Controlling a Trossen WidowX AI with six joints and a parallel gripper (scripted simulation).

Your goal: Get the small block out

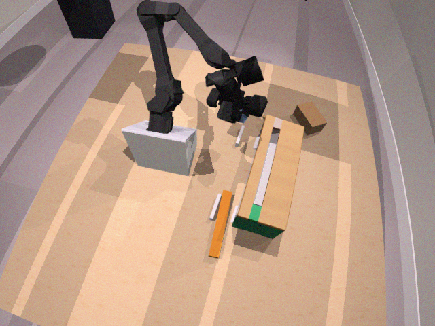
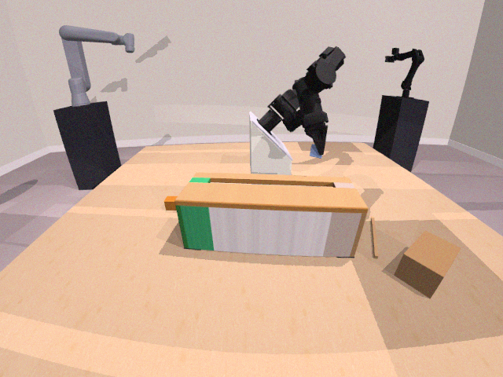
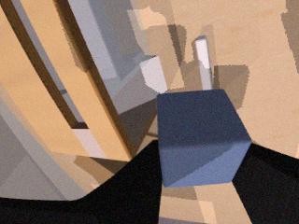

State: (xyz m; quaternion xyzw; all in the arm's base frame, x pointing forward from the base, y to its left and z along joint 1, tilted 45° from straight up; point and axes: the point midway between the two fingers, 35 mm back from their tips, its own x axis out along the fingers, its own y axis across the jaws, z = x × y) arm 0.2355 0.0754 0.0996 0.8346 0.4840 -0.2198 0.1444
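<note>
A small blue block (image 1: 242, 118) (image 2: 314, 151) (image 3: 201, 119) is out of the box and off the table. My gripper (image 1: 241, 116) (image 2: 318, 152) (image 3: 190, 145) is shut on it, a dark finger on either side in the wrist view. The wooden box (image 1: 287, 175) (image 2: 272, 196) (image 3: 33, 107) stands upright on the table, with a long slot in its top and a green section at one end. The gripper is on the arm's side of the box, near the end away from the green section. In the top view the gripper's body hides most of the block.
An orange bar (image 1: 220, 224) (image 2: 170, 203) lies beside the box's green end. White strips (image 1: 240, 135) (image 1: 215, 206) (image 3: 204, 61) are on the arm's side. A brown block (image 1: 310, 117) (image 2: 430, 255) and a thin stick (image 2: 374, 239) lie past the other end. The arm's grey base (image 1: 161, 151) (image 2: 266, 150) stands behind.
</note>
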